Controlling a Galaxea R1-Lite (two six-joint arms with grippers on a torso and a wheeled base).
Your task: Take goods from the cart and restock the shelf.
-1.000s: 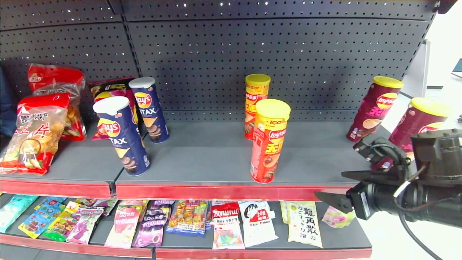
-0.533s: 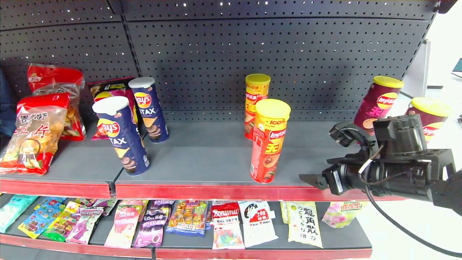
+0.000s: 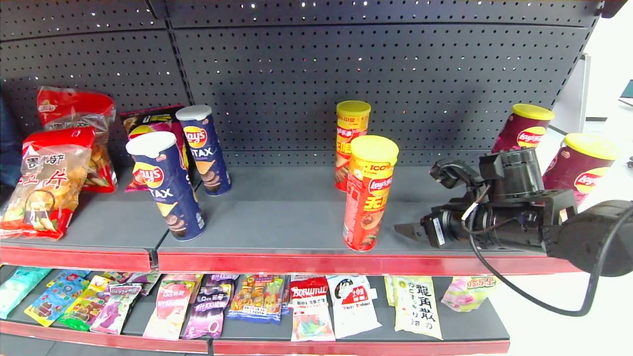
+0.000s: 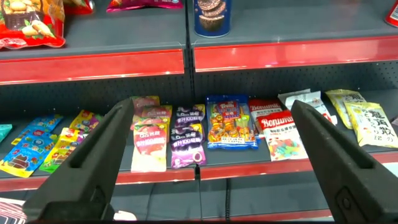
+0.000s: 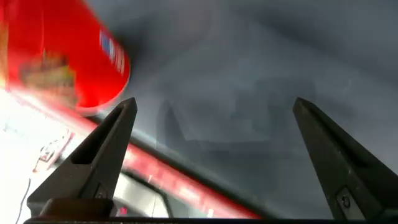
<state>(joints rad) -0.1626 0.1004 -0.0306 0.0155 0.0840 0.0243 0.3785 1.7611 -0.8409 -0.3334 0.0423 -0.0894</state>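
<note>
My right gripper [image 3: 406, 230] is open and empty, tilted downward just above the upper shelf [image 3: 296, 212] near its red front edge. It points at the front red chip can with a yellow lid [image 3: 368, 193], a short gap to that can's right. In the right wrist view the red can [image 5: 62, 56] lies just outside one finger of the right gripper [image 5: 214, 162], with bare grey shelf between the fingers. My left gripper [image 4: 205, 162] is open and empty, facing the lower shelf's candy packets [image 4: 230, 121].
A second red can [image 3: 350, 141] stands behind the first. Two maroon cans [image 3: 523, 129] [image 3: 583, 160] stand behind my right arm. Two blue cans [image 3: 165, 185] [image 3: 203, 148] and snack bags [image 3: 47, 180] fill the left. Between blue and red cans the shelf is bare.
My right arm has moved left and inward, bringing the open gripper over the upper shelf beside the red can. The goods have not moved.
</note>
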